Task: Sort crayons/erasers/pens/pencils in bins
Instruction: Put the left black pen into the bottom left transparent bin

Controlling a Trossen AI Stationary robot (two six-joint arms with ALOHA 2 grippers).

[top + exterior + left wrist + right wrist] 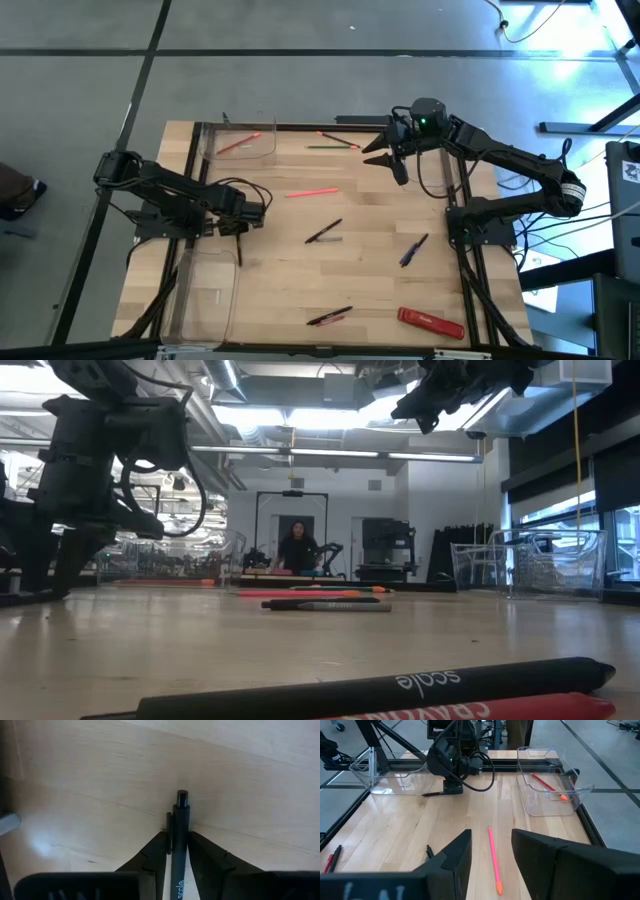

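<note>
Your left gripper [176, 865] pinches a slim black pen [180, 845] between closed fingers, low over the pale wooden desk [290, 270]. Your right gripper [385, 158] hovers with fingers apart near the desk's far edge.

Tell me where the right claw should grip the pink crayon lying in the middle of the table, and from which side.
Grip the pink crayon around its middle, coming straight down from above. It lies flat on the bare table, alone, so a fingertip fits on each long side. It is thin and lies left-to-right in the high view, so turn the open right claw to close across its width, probably best.
</note>
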